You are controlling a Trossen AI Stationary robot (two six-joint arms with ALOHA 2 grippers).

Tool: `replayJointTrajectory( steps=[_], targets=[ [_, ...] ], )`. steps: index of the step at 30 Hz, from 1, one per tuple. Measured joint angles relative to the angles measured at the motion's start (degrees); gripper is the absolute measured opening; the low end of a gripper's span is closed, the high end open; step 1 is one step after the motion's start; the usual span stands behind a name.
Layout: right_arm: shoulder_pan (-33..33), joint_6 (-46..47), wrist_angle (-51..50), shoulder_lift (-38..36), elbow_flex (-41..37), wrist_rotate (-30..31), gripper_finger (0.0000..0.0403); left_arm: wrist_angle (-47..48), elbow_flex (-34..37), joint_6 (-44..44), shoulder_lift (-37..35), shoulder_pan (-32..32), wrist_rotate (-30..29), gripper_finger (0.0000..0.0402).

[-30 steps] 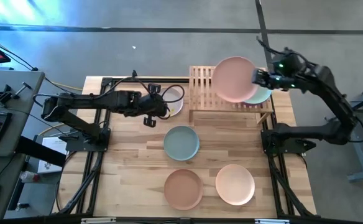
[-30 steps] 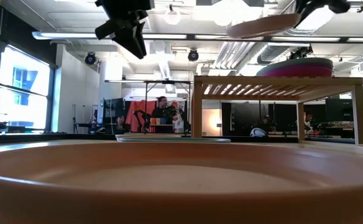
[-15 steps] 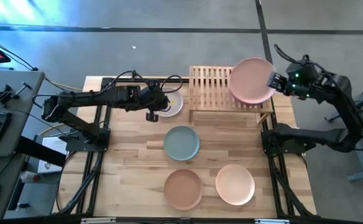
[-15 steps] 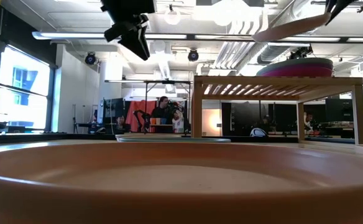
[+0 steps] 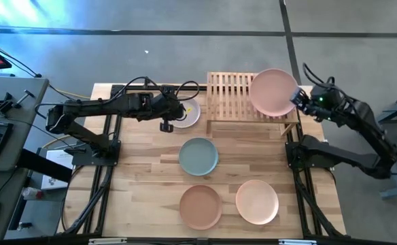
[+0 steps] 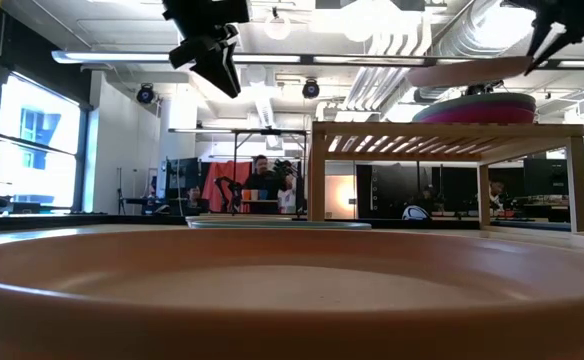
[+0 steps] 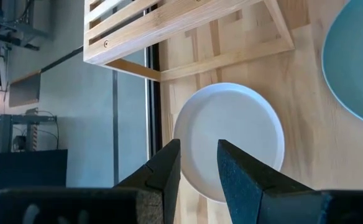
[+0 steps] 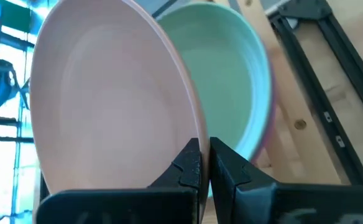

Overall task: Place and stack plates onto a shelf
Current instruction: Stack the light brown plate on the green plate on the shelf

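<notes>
My right gripper (image 5: 297,97) is shut on the pale pink plate (image 5: 273,90), which hovers almost level just above a stack on the right half of the slatted wooden shelf (image 5: 229,95). The mint green plate (image 8: 231,81) tops that stack, with magenta and purple plates (image 6: 477,108) under it. My left gripper (image 5: 173,112) is open and hangs above the cream plate (image 7: 231,137), touching nothing. The cream plate lies flat on the table by the shelf's left leg. My right gripper pinches the pale pink plate's rim (image 8: 191,134) on the side toward the table's right edge, one finger above and one below. The fingers come in at a downward slant from the right. The plate is lifted clear and sticks out leftward over the mint green plate.
Three plates lie flat on the table nearer me: grey-teal (image 5: 198,156) in the middle, terracotta (image 5: 200,206) and peach (image 5: 257,201) by the near edge. The shelf's left half (image 5: 220,88) shows bare slats. The terracotta plate (image 6: 272,290) fills the low view's foreground.
My right gripper has carried the pink plate toward the table's right edge and then down, levelling it from a tilt until it hangs close above the stack. My left gripper has shifted a little toward the shelf and the cream plate, then held still.
</notes>
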State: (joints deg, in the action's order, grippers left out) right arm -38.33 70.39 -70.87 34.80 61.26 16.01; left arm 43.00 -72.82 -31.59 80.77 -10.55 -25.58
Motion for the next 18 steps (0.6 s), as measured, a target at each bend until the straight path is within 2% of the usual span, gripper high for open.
replayJointTrajectory(
  steps=[18],
  targets=[
    [0.0,8.9,1.1,-1.3,-2.1,1.2,0.0,0.0,0.0,5.6,0.0,0.0,0.0,0.0096]
  ],
)
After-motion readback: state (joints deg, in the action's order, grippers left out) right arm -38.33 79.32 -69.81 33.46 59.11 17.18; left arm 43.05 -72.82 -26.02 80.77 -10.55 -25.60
